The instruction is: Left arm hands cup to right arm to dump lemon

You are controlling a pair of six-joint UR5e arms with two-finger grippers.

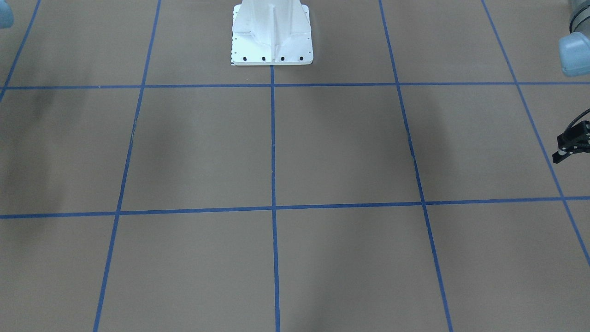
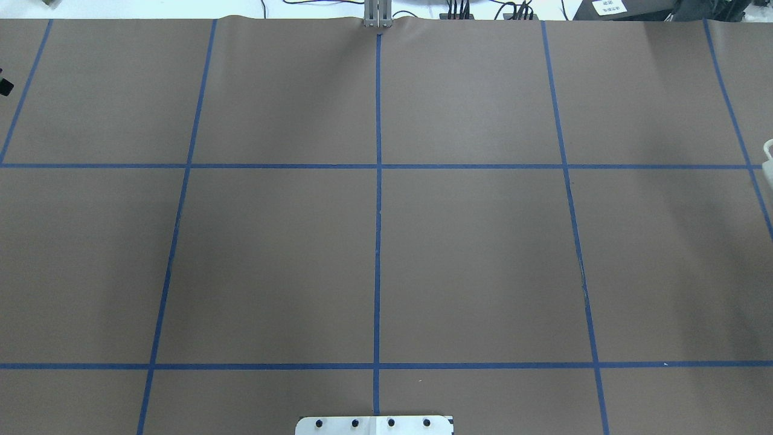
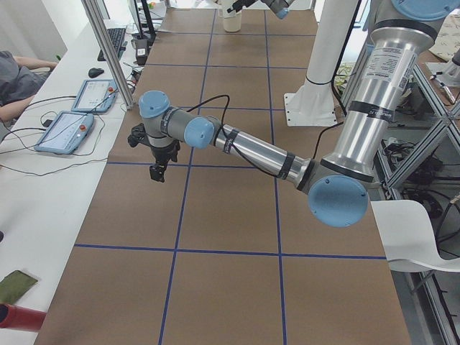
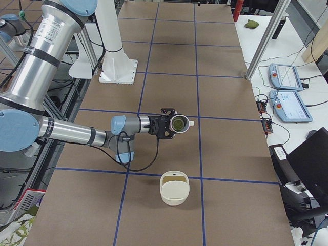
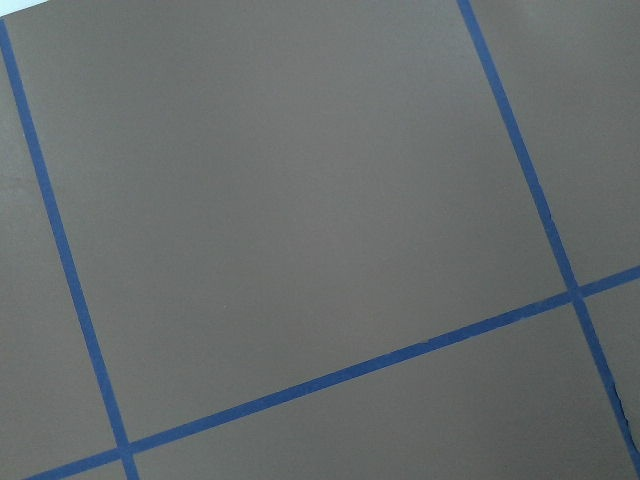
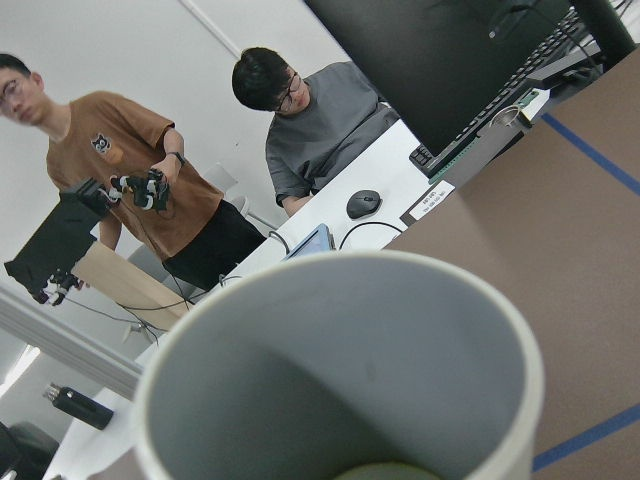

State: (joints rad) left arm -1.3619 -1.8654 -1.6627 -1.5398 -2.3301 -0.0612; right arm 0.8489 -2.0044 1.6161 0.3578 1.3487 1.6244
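In the exterior right view my right arm (image 4: pixel 82 134) reaches out low over the table. Its gripper (image 4: pixel 165 124) holds the white cup (image 4: pixel 179 123) on its side in the air, mouth toward the camera. A yellow-green lemon (image 4: pixel 178 123) sits inside. In the right wrist view the cup's grey inside (image 6: pixel 330 370) fills much of the lower frame, with a sliver of lemon (image 6: pixel 375 470) at the bottom. My left gripper (image 3: pixel 158 171) hangs empty above the table, far from the cup. It also shows at the edge of the front view (image 1: pixel 570 146). Its jaws are too small to read.
A cream-white round container (image 4: pixel 175 188) stands on the table just in front of and below the cup. The white robot pedestal (image 1: pixel 272 34) stands at mid-table. A white sliver (image 2: pixel 768 152) shows at the overhead view's right edge. Two people (image 6: pixel 320 120) are beyond the table.
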